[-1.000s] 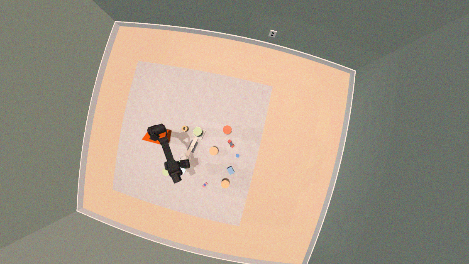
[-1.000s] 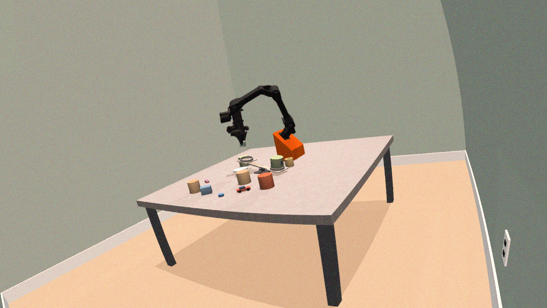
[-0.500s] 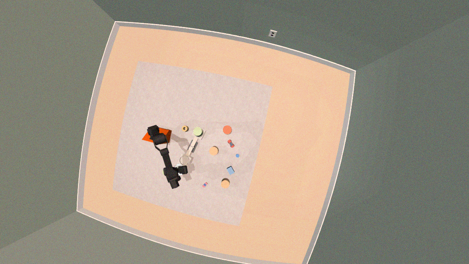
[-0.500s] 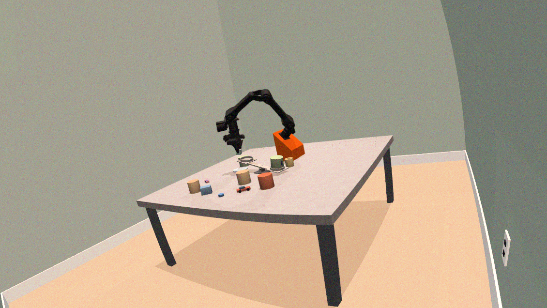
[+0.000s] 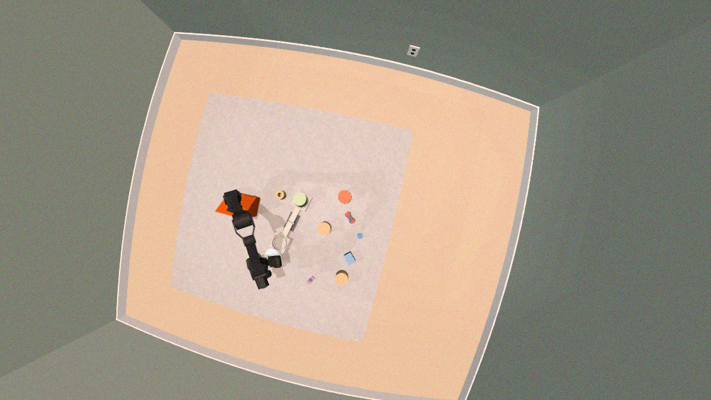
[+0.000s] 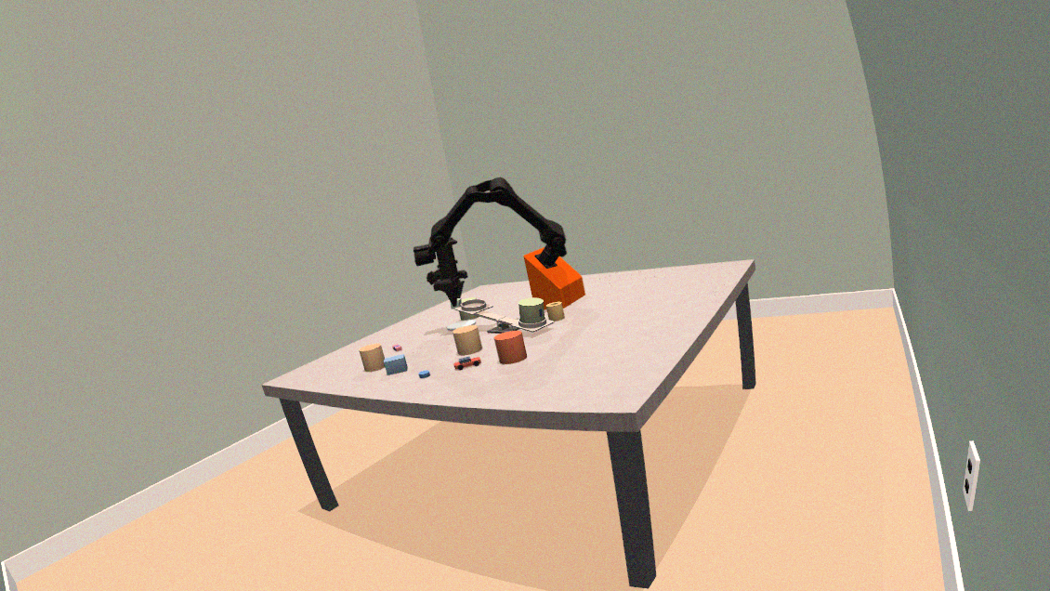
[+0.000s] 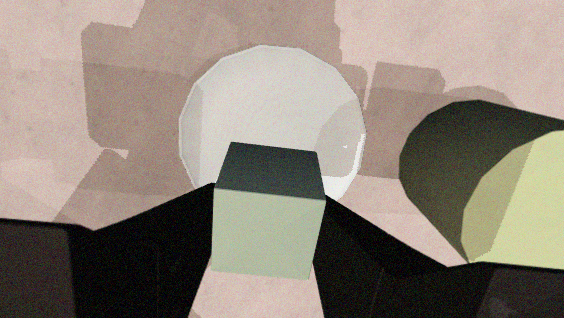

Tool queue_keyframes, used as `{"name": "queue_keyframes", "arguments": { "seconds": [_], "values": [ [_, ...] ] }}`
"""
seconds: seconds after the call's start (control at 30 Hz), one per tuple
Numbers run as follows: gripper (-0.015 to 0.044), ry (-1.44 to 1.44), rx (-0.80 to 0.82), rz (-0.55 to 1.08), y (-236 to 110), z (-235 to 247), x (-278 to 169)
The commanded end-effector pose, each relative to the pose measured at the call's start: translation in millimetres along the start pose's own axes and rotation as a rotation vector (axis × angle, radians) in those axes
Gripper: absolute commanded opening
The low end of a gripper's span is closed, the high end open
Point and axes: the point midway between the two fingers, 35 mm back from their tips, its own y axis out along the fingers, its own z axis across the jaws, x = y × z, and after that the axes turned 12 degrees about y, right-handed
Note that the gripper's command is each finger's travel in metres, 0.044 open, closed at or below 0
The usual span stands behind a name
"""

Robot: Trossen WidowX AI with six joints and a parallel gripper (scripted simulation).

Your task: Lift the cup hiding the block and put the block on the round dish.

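My gripper (image 7: 267, 201) (image 5: 272, 258) (image 6: 452, 297) is shut on a pale green block (image 7: 267, 227). It holds the block just above the white round dish (image 7: 260, 95) (image 5: 271, 252) (image 6: 461, 323). A pale green cup (image 7: 505, 195) stands upright on the table right of the dish in the wrist view; the arm hides it in the top and exterior views. The other cup (image 5: 299, 199) (image 6: 531, 311) stands upright on the far end of the balance (image 5: 292, 221) (image 6: 501, 318). The near end of the balance shows only an empty ring (image 5: 280, 243) (image 6: 474, 303).
The arm's orange base (image 5: 248, 204) (image 6: 557, 279) stands behind the balance. Two tan cylinders (image 5: 323, 227) (image 5: 341, 277), a red cylinder (image 5: 344, 196) (image 6: 509, 347), a toy car (image 5: 349, 217), a blue block (image 5: 349, 258), a yellow ring (image 5: 279, 194) and small bits lie around.
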Motion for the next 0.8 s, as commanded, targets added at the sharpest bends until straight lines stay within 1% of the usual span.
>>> {"name": "queue_keyframes", "arguments": {
  "seconds": [0.0, 0.13, 0.43, 0.77],
  "values": [
    [0.0, 0.002, -0.002, 0.005, 16.4, -1.8, 1.0],
    [0.0, 0.002, -0.001, 0.006, 40.6, -2.1, 0.0],
    [0.0, 0.002, -0.001, 0.006, 44.5, -2.1, -0.1],
    [0.0, 0.002, -0.001, 0.007, 60.3, -2.0, -0.5]
  ]
}}
